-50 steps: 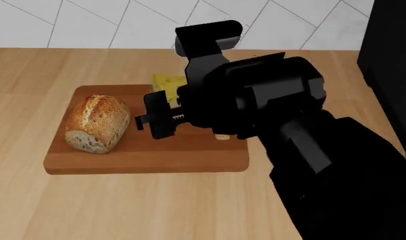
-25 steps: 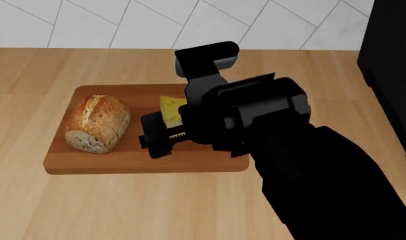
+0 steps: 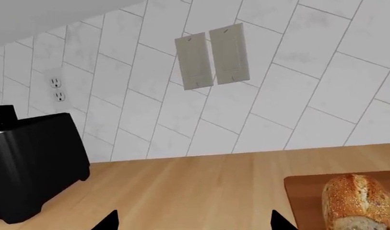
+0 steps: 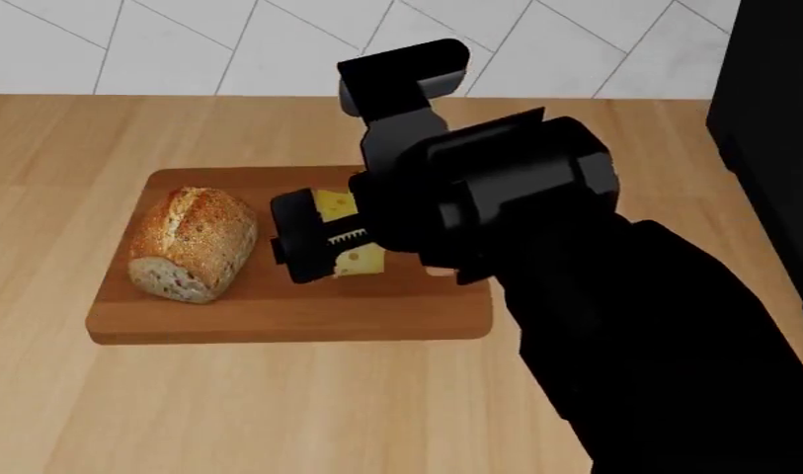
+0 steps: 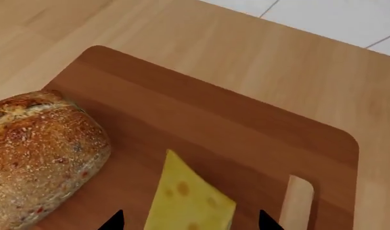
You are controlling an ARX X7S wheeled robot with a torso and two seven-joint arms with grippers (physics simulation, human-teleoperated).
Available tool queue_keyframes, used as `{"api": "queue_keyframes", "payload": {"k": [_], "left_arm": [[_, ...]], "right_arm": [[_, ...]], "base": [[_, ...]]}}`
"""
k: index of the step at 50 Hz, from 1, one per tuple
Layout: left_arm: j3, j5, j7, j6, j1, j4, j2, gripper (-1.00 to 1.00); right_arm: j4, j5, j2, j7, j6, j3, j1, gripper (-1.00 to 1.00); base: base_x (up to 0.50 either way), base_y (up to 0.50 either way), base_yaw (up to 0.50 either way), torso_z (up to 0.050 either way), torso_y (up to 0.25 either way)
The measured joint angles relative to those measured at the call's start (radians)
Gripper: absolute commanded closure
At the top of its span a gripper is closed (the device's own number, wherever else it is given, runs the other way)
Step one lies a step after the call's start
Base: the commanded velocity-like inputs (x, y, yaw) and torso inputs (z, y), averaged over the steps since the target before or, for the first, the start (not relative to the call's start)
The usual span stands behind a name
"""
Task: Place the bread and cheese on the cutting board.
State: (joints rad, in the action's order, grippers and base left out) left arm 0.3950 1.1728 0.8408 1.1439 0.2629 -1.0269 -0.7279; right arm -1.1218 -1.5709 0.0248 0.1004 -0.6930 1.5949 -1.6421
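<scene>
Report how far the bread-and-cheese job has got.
Done: the oval golden-brown crusty loaf lies on the brown wooden cutting board. Released: the yellow holed cheese wedge lies on the board, clear of the open right pincer fingertips. Left: withdrawing.

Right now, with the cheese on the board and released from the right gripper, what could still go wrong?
The cheese lies clear of the open right gripper fingertips, close beside the bread; a sideways drift during withdrawal might nudge the loaf. The wedge already rests on the cutting board, but a touch while withdrawing could let it tip or roll toward the slot handle. The arm hides much of the board in the head view.
</scene>
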Motion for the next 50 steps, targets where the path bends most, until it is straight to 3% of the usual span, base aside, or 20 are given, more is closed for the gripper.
{"api": "queue_keyframes", "payload": {"k": [12,23,33,41,50], "left_arm": [[-0.008,0.058,0.048,-0.008,0.029,0.010,-0.030,-1.00],[-0.047,0.057,0.062,-0.011,0.024,0.020,-0.029,-1.00],[-0.239,-0.095,0.008,-0.042,0.025,0.052,0.046,-1.00],[-0.357,-0.111,0.022,-0.013,0.075,0.059,0.093,-1.00],[-0.363,-0.004,0.099,0.049,0.159,0.067,0.096,-1.00]], "right_arm": [[0.215,-0.045,0.100,-0.130,0.028,-0.060,-0.028,-1.00],[0.795,-0.061,0.361,-0.480,0.222,-0.198,0.055,-1.00],[1.277,0.084,0.607,-0.808,0.425,-0.256,0.223,-1.00],[1.535,0.239,0.783,-1.008,0.578,-0.272,0.384,-1.00],[1.701,0.357,0.975,-1.146,0.706,-0.279,0.526,-1.00]], "base": [[0.00,0.00,0.00,0.000,0.000],[0.00,0.00,0.00,0.000,0.000],[0.00,0.00,0.00,0.000,0.000],[0.00,0.00,0.00,0.000,0.000],[0.00,0.00,0.00,0.000,0.000]]}}
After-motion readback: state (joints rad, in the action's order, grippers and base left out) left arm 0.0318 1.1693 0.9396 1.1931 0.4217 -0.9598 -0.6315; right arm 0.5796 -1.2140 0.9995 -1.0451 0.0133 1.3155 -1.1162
